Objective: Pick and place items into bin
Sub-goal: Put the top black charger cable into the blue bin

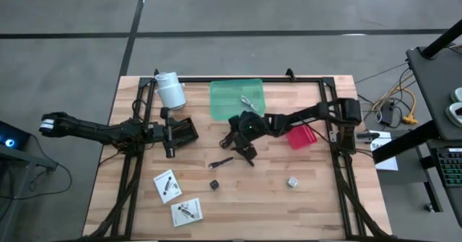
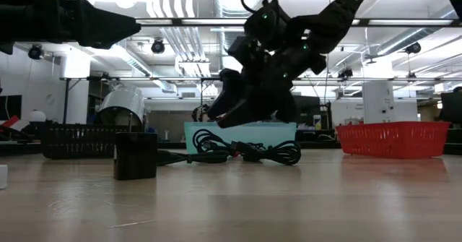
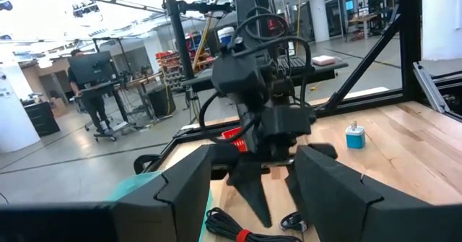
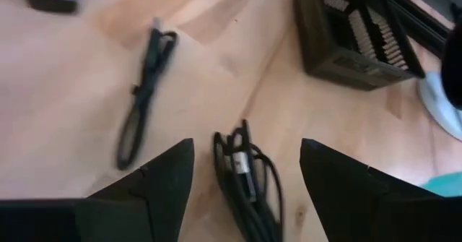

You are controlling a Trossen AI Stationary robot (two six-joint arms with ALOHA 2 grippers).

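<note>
- White letters run along the right arm in the low view; only "TR" can be read. The black print on the two flat white packets (image 1: 167, 186) at the table's near left is too small to read.
- The right gripper (image 1: 242, 142) hangs mid-table, its jaws spread wide and holding nothing. A bundled black cable (image 4: 249, 177) lies on the wood between its fingers (image 4: 155, 180).
- The right wrist view shows a second, thinner looped black cable (image 4: 144, 97) lying beside the bundle, and a dark slatted basket (image 4: 357, 32).
- The left gripper (image 1: 173, 132) sits at the table's left by that basket, jaws partly apart, holding nothing.
- The translucent green bin (image 1: 237, 97) at the far edge holds a silvery cord (image 1: 249, 102).
- The low view shows the small dark cube (image 1: 214, 185); the left wrist view shows the pale cube (image 3: 354, 136) as blue-topped.
</note>
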